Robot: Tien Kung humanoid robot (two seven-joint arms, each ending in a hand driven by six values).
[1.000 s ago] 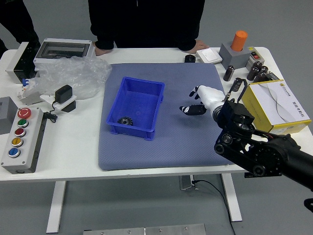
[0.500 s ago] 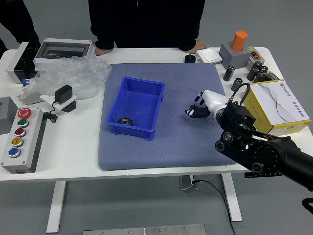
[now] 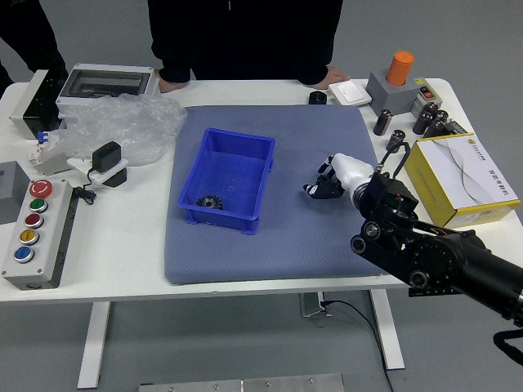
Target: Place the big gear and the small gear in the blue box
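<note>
The right hand is held over the grey-blue mat, its fingers half curled. To the left of the hand, the blue box is set on the same mat, well apart from it. A dark toothed gear is contained in the box, by its near-left corner (whether it is the big or the small one cannot be made out). To the right of the hand, a yellow-and-white carton is placed on the white tabletop. Beyond the hand, a person's two hands, one farther left and the other nearly straight ahead, are rested at the far edge. Clear plastic wrap is crumpled far to the left.
</note>
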